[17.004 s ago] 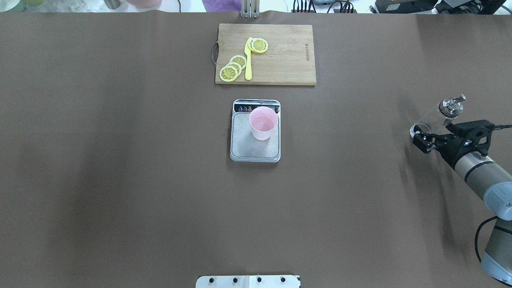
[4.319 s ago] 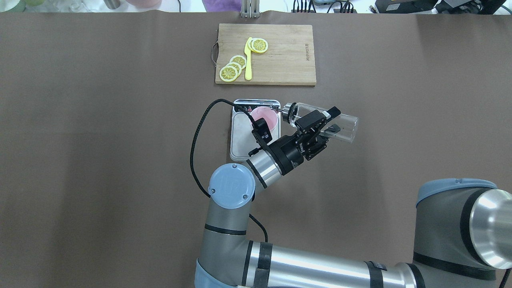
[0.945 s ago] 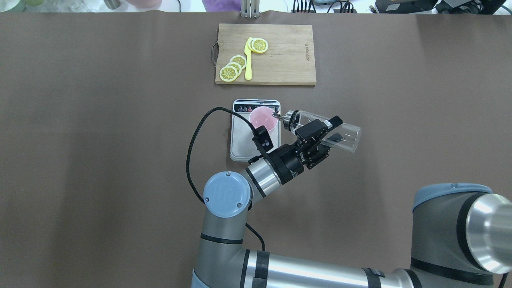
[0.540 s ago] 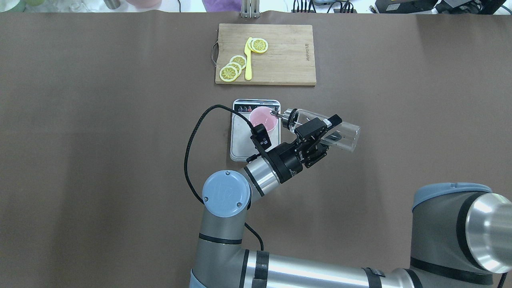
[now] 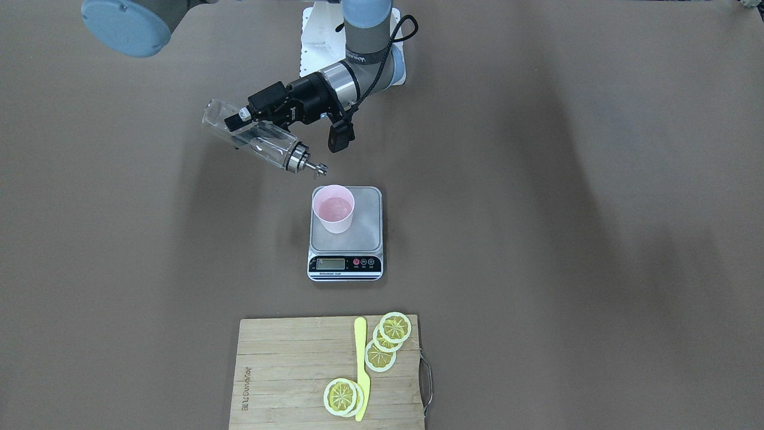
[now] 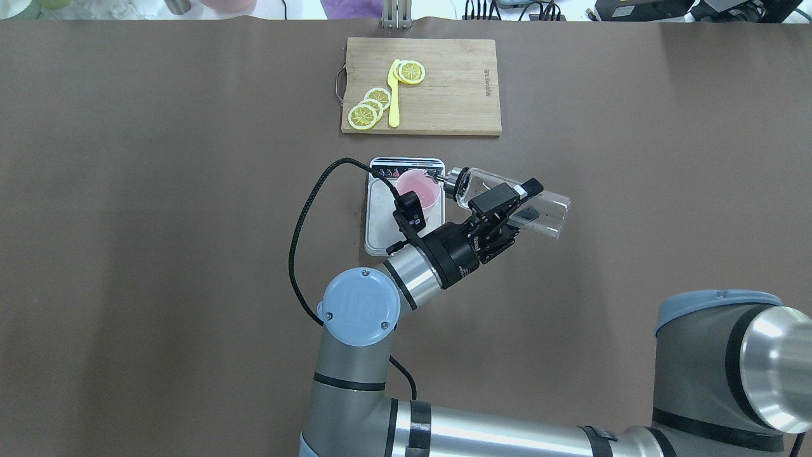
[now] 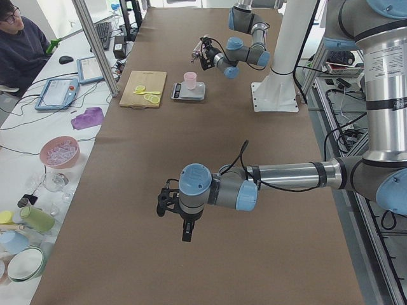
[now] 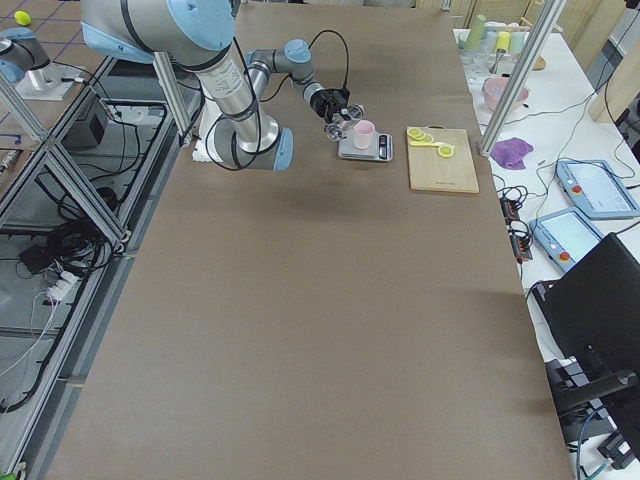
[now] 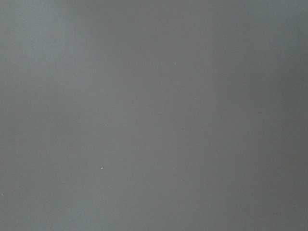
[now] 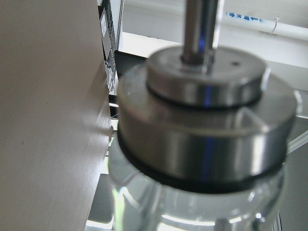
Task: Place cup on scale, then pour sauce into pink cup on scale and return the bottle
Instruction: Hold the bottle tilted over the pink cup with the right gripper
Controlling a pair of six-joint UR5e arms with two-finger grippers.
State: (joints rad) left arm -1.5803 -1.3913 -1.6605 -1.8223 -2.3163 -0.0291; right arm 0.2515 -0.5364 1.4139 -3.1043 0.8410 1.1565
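Note:
The pink cup (image 6: 417, 188) (image 5: 333, 209) stands upright on the scale (image 6: 380, 219) (image 5: 365, 230), on the half of the plate near the display. My right gripper (image 6: 507, 212) (image 5: 253, 119) is shut on the clear glass bottle (image 6: 547, 206) (image 5: 262, 143), gripping it around the middle. The bottle lies tilted, and its metal spout (image 6: 436, 178) (image 5: 315, 169) hangs just at the cup's rim on the right arm's side. The right wrist view is filled by the bottle's metal cap (image 10: 207, 130). My left gripper (image 7: 164, 204) hovers over bare table far from the scale; cannot tell whether it is open.
A bamboo cutting board (image 6: 457, 89) (image 5: 280, 370) with several lemon slices (image 6: 368, 108) and a yellow knife (image 6: 394, 95) lies beyond the scale. A person sits at a side desk (image 7: 19, 44). The left wrist view shows only brown table cover (image 9: 154, 115).
The right gripper and the bottle shifted slightly away from the robot, and the spout moved a little along the cup's rim. The cup and the scale stayed put.

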